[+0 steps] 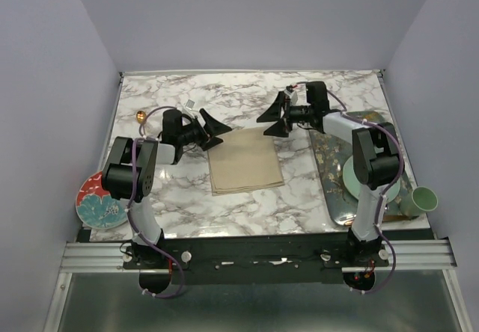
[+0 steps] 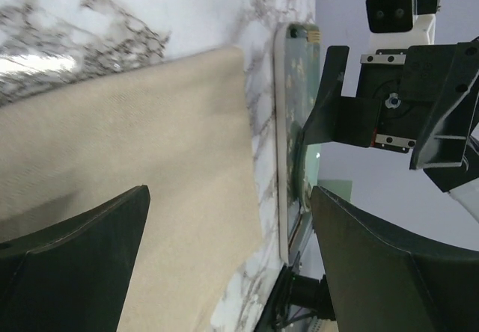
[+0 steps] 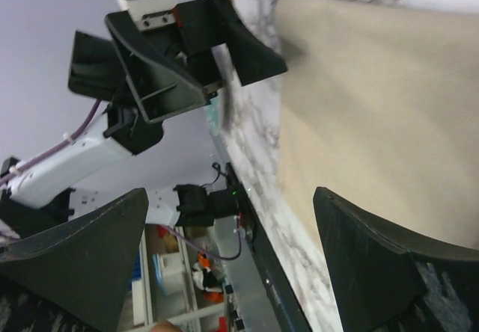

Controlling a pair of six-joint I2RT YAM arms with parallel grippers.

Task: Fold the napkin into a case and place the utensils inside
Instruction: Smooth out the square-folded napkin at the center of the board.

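Napkin (image 1: 245, 161): plain beige-tan cloth, matte and soft, no pattern. I see it lying flat as a slightly skewed rectangle, with a faint crease showing in the right wrist view. It is not a narrow case as it lies.
Left hand (image 1: 215, 132): black wedge-shaped fingers spread wide, nothing between them. It sits close over the napkin's far left corner, and I can't tell whether a fingertip touches the cloth.
Right hand (image 1: 270, 119): the same black wedges, also spread wide and empty, just past the napkin's far right corner and facing the left hand.
Gold piece (image 1: 141, 114): small, round and shiny, well to the left of the napkin and farther back. It is too small for me to say if it is the spoon or the fork.
Worktop (image 1: 187, 197): glossy white marble pattern with grey-brown veins, showing glare beside the napkin in the left wrist view.
Tray (image 1: 328, 160): dark glossy oblong with rounded corners and gold floral speckle, just right of the napkin.
Pale plate (image 1: 349, 176): smooth pale green round rim on the tray, mostly hidden under the right arm.
Cup (image 1: 423, 199): pale green and round, well right of the napkin, past the tray.
Red plate (image 1: 96, 201): round with a red rim and teal flower pattern, well left of the napkin and nearer, partly under the left arm.
Room: plain matte lilac walls on three sides. A ribbed aluminium rail (image 1: 254, 253) carrying the arm bases runs on the near side of the napkin.
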